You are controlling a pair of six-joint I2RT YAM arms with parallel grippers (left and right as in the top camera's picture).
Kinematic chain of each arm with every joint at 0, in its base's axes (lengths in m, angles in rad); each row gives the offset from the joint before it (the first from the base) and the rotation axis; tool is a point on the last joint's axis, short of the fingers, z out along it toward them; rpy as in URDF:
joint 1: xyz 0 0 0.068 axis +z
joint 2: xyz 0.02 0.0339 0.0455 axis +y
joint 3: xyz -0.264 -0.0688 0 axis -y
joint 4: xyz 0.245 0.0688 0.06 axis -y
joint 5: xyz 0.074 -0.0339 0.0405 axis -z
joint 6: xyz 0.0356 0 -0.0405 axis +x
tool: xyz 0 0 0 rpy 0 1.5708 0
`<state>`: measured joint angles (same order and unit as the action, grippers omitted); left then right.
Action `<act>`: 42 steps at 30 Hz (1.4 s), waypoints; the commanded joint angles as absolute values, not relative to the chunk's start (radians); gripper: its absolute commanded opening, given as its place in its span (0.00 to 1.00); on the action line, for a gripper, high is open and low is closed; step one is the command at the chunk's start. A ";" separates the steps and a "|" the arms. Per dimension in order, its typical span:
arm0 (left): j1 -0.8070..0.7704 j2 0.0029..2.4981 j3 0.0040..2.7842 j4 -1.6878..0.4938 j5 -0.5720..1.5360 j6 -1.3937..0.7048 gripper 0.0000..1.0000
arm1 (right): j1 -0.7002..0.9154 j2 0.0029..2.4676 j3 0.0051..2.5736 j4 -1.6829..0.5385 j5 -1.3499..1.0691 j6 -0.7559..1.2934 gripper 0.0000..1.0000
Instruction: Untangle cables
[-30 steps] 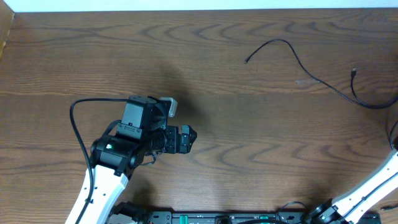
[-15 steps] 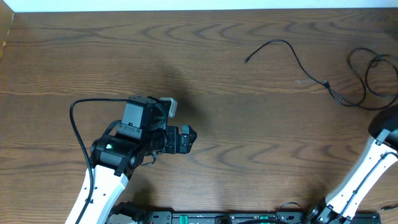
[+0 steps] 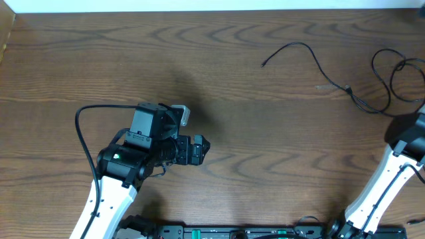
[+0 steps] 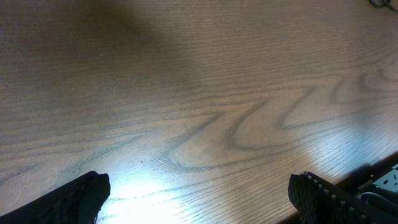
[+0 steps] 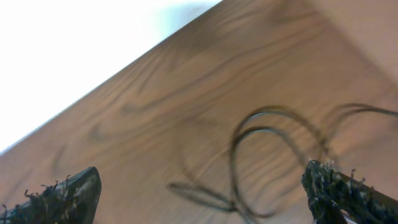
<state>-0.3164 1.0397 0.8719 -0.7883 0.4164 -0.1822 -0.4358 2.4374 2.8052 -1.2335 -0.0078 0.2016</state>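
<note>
Cables (image 3: 348, 89) are lying mostly strung out — loops at the right are crossing; my jaws, both sides, are gaping empty.

Thin black cables (image 3: 348, 88), slack and flat at far right: one strand arcs leftward to a small free plug end (image 3: 263, 64), the remainder lying in loose overlapping loops.

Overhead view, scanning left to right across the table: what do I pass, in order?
In order: left arm's black lead → left gripper → cable's free plug end → cable loops. The right arm is below the loops, at the lower right.
</note>
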 commanded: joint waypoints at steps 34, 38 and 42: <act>-0.320 1.040 0.871 -0.781 0.373 -0.128 0.98 | -0.055 2.424 2.243 -1.252 0.076 -0.039 0.86; -0.320 1.040 0.870 -0.781 0.373 -0.128 0.98 | -0.057 2.424 2.197 -1.245 0.076 -0.039 0.84; -0.320 1.040 0.869 -0.781 0.373 -0.128 0.98 | -0.066 2.424 2.137 -1.215 0.076 -0.039 0.81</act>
<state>-0.3164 1.0397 0.8719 -0.7807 0.3859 -0.1482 -0.0559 2.4393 2.1754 -1.2259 0.0624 -0.0341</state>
